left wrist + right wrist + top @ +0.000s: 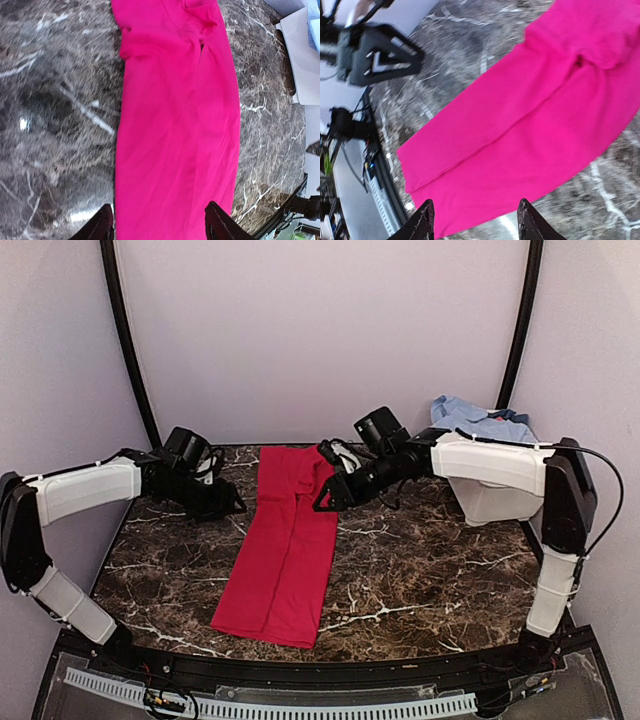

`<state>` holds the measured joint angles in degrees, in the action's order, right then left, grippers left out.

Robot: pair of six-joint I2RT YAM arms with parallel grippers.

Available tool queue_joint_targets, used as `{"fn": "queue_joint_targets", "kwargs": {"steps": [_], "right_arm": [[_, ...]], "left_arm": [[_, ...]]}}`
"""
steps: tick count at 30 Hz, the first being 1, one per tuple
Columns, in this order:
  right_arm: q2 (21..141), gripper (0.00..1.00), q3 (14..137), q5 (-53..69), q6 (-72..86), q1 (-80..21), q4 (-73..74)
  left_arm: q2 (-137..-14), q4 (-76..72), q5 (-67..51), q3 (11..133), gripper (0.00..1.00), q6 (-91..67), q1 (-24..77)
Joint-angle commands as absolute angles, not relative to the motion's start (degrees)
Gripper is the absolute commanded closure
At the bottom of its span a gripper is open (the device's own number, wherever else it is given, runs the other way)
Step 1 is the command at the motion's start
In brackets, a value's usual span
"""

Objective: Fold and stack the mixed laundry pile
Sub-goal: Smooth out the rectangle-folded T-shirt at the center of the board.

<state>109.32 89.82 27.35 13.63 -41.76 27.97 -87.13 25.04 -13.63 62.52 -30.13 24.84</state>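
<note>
Standing at the near edge, I see the red garment [285,560] lying flat in the middle of the dark marble table [430,570]. It makes one long strip, running from 12 o'clock by the back wall down to about 7 o'clock near the arm bases. A lengthwise crease shows in both wrist views, so I take it to be doubled along its length, with the waist or collar end at the far side.

The left fingers [232,504] hover off the strip's edge at roughly 9 o'clock and the right fingers [324,502] at 3 o'clock, facing each other across the upper half. Both pairs stand well apart with nothing between them. The cloth lies smooth under them, unpinched. That position looks like one the arms are only passing through on their way to the near end of the strip, while the far end stays where it is.

I'd judge the lengthwise fold finished and the crosswise fold not yet begun. Thin cloth on polished stone may slide rather than lift, so the lower finger has to get under the edge.

The rest of the pile is at 2 o'clock. A light-blue shirt [480,420] is heaped over the white tub [495,502], behind the right arm and well apart from the strip. I can't make out any other pieces there.
</note>
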Motion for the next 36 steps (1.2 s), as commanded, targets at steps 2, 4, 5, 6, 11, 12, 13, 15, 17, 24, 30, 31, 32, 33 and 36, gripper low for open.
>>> {"fn": "queue_joint_targets", "kwargs": {"steps": [2,4,5,6,11,12,13,15,17,24,30,31,32,33,36], "right_arm": [[102.59,0.48,74.23,26.09,19.43,-51.77,22.03],[102.0,0.49,71.97,24.65,20.64,-55.52,21.12],[102.42,0.49,71.88,23.99,21.04,-56.99,21.16],[103.01,0.49,72.33,23.77,21.51,-58.05,20.93],[109.28,0.51,76.37,25.48,22.24,-61.2,18.56],[110.87,0.52,77.29,25.8,22.16,-61.46,18.39],[112.38,0.52,78.19,26.13,22.03,-61.7,18.47],[115.2,0.53,78.98,26.33,21.89,-62.26,17.59],[117.56,0.53,79.37,27.05,21.93,-62.56,16.85],[119.82,0.57,74.43,27.6,22.16,-63.1,16.53],[113.84,0.58,63.74,26.71,22.76,-63.32,16.96],[113.22,0.58,62.65,26.31,22.87,-63.24,17.3],[112.46,0.57,61.73,26.06,23.16,-63.28,17.52],[111.88,0.57,60.96,25.97,23.46,-63.28,17.72],[109.64,0.55,60.43,26.65,24.16,-63.72,17.42]], "left_arm": [[-75.54,30.81,-13.84,49.44,0.41,-33.63,27.04],[-73.09,31.89,-13.03,47.04,0.43,-34.33,28.98],[-72.62,32.08,-12.9,46.06,0.45,-34.71,30.07],[-72.1,31.99,-13.22,45.62,0.47,-35.02,30.46],[-71.71,29.82,-14.85,42.26,0.5,-37.9,34.1],[-71.72,29.54,-15.12,41.46,0.51,-38.46,34.37],[-71.48,29.23,-15.07,41.08,0.51,-38.74,34.83],[-70.59,29.06,-14.91,40.18,0.51,-39.53,35.3],[-69.52,29.12,-14.65,39.49,0.51,-40.13,35.41],[-66.71,30.14,-15.16,37.89,0.5,-42.06,35.46],[-63.35,30.99,-15.7,36.2,0.49,-42.72,37.9],[-63.4,31.18,-15.72,36.21,0.49,-43.09,38.46],[-63.62,31.61,-15.64,36.21,0.49,-43.34,39.39],[-63.67,31.89,-15.53,36.06,0.49,-43.75,39.78],[-62.79,31.76,-15.91,35.17,0.49,-44.47,41.49]]}}
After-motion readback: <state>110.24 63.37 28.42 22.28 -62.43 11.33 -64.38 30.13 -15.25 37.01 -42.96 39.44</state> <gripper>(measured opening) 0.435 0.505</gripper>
